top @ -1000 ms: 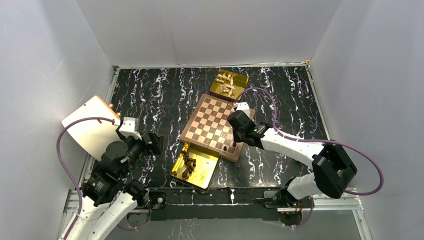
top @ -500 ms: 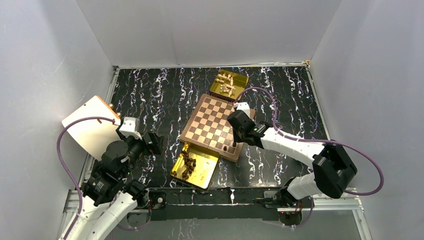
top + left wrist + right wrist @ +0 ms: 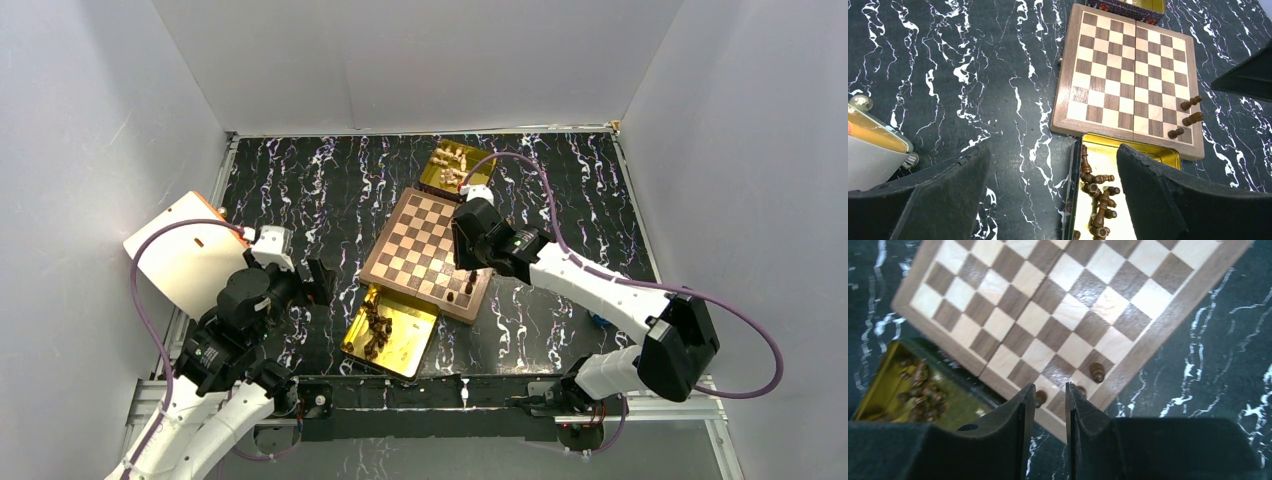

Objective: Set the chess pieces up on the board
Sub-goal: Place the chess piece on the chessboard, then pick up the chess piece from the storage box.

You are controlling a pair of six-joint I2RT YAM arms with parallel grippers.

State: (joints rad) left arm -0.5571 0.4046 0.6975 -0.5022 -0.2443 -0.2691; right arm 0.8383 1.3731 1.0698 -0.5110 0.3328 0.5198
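Chessboard [image 3: 423, 252], one in all, lies turned at an angle in the middle of the black marbled table [image 3: 300, 190]. Three dark brown chessmen [image 3: 1192, 118] stand on it, grouped by the corner nearest the arms' bases.

Two gold trays sit by the board. The near tray [image 3: 412, 337] lies just beside the board's near-left edge and holds a heap of dark pieces [image 3: 376, 330], too tangled to count. The far tray [image 3: 482, 160] sits against the board's far corner with a cluster of pale pieces [image 3: 452, 170], too small to count.

Two grippers show. The right gripper [image 3: 1049, 387] hovers above the three standing chessmen, its fingers [image 3: 1018, 430] a narrow slit apart and pinching nothing. The left gripper [image 3: 1052, 152] hangs over the table left of the near tray, its fingers [image 3: 948, 200] spread wide and empty.
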